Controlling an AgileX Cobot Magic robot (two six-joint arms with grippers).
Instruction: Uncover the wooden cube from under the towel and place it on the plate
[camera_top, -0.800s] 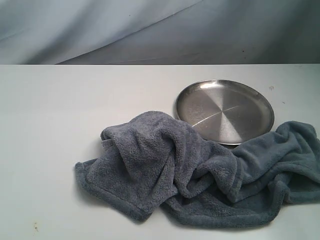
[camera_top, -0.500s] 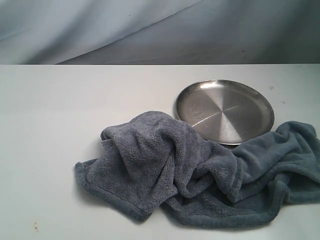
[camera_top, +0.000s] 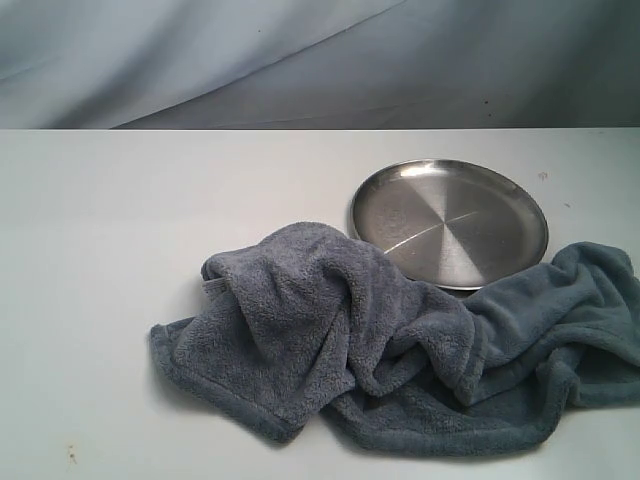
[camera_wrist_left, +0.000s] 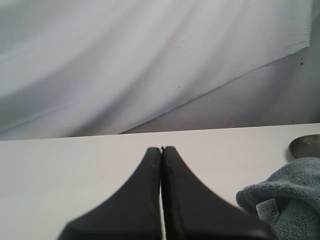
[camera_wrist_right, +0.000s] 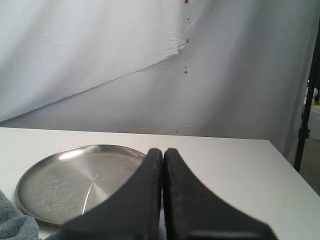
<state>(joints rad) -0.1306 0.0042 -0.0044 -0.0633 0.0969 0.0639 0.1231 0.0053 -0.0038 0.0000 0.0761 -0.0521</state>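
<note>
The left gripper (camera_wrist_left: 161, 148) fills the near part of the view. Its two black fingers are pressed flat against each other, with only a thin seam between them up to the tips, and nothing is held. Past the tips, the bare white desk (camera_wrist_left: 75, 170) runs to its far edge, where a creased pale backdrop (camera_wrist_left: 125, 65) hangs. Beside the gripper and apart from it, a bunched fold of the blue-grey towel (camera_wrist_left: 290, 190) lies on the desk with a small white label (camera_wrist_left: 267, 211) on its nearer side. Just beyond the towel, towards the far edge, is a thin grey sliver, probably the rim of the plate (camera_wrist_left: 306, 143). Too little of it shows to be sure.
</note>
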